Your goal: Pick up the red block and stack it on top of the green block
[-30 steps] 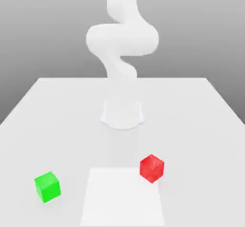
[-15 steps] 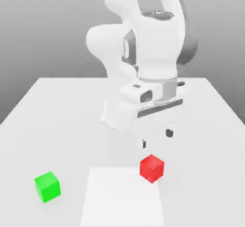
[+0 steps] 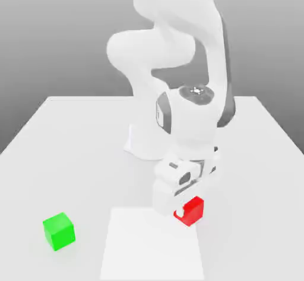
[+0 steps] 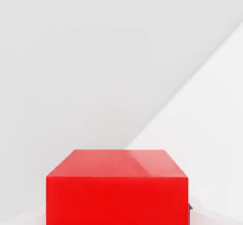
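On the exterior view's left, the green block (image 3: 59, 231) is sitting alone on the table (image 3: 71, 143), well apart from the action. Moving right, the arm (image 3: 178, 54), which was folded up high a second ago, is now reaching down over the red block (image 3: 191, 211), still in its old spot at the corner of the pale square (image 3: 151, 244). The gripper (image 3: 184, 206), wide open moments ago, is now clamping on the red block. Lifting looks like the next step.
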